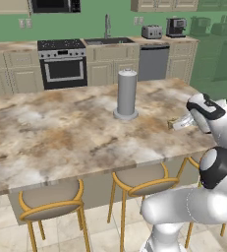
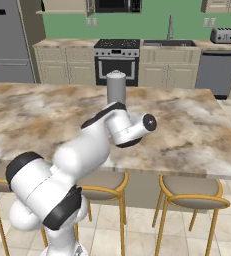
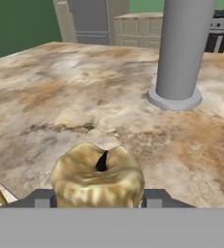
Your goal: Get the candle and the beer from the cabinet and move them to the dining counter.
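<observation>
The candle point(image 3: 98, 177), a squat tan-gold stub with a dark wick, sits between my fingertips point(image 3: 41, 199) in the hand view. My gripper point(image 3: 98, 199) is shut on the candle and holds it low over the dining counter point(image 3: 60, 97). In the left base view the gripper point(image 1: 179, 123) reaches over the counter's point(image 1: 61, 128) near right part, and the candle point(image 1: 172, 125) shows as a tan tip at its end. The beer is out of view. My own arm hides the hand in the right base view.
A tall grey cylinder on a round base point(image 1: 127, 93) point(image 2: 116, 86) point(image 3: 181, 48) stands mid-counter, just beyond the candle. Yellow-legged stools point(image 1: 51, 199) point(image 2: 192, 192) line the near edge. Stove point(image 1: 62, 64), sink and beige wall cabinets point(image 1: 164, 5) run along the green back wall.
</observation>
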